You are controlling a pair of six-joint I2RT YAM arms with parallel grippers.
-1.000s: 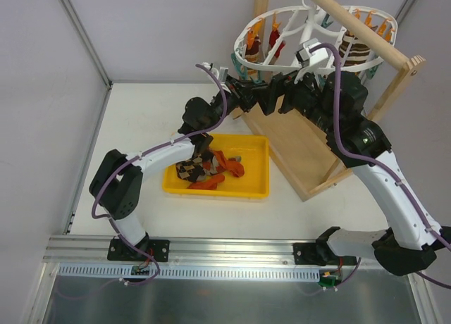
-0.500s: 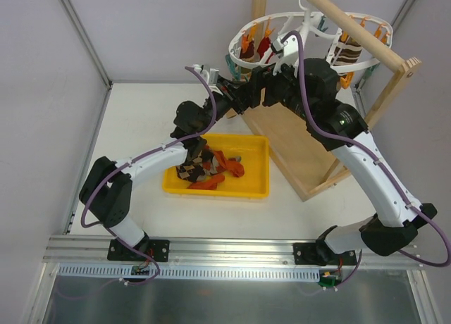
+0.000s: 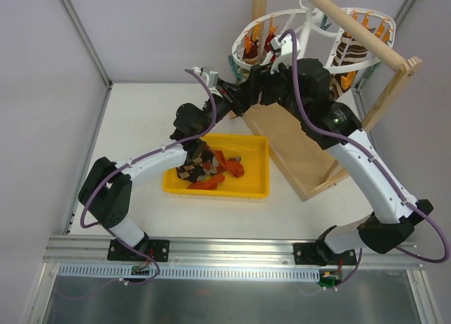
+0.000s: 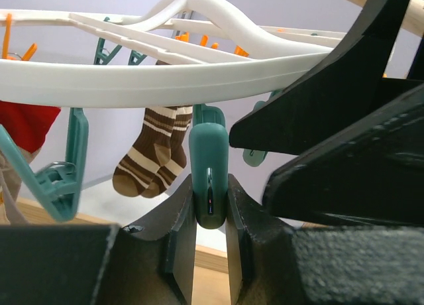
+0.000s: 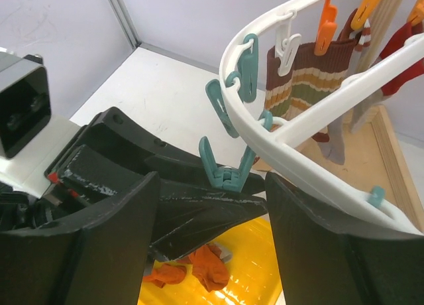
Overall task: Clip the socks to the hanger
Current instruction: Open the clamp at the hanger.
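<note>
The white hanger (image 3: 248, 34) hangs from a wooden rod, with brown striped socks (image 3: 350, 53) and a red sock (image 3: 271, 41) clipped to it. My left gripper (image 3: 239, 98) reaches up under the ring's near left rim. In the left wrist view it (image 4: 211, 189) is shut on a teal clothespin (image 4: 209, 149) dangling from the hanger (image 4: 165, 76). My right gripper (image 5: 209, 185) is open, its fingers (image 5: 112, 239) straddling the left gripper and that clothespin (image 5: 227, 171), whose upper arms are spread. Orange and argyle socks (image 3: 211, 167) lie in the tray.
The yellow tray (image 3: 261, 170) sits on the white table below both arms. A wooden stand (image 3: 296, 141) with a rod (image 3: 359, 29) carries the hanger at the back right. Other teal and orange clothespins (image 5: 248, 76) hang along the rim. Grey walls close the left and back.
My right arm has swung left and down toward the left gripper, and its jaws have narrowed somewhat. The hanger has swayed. The left gripper keeps its hold on the clothespin.
</note>
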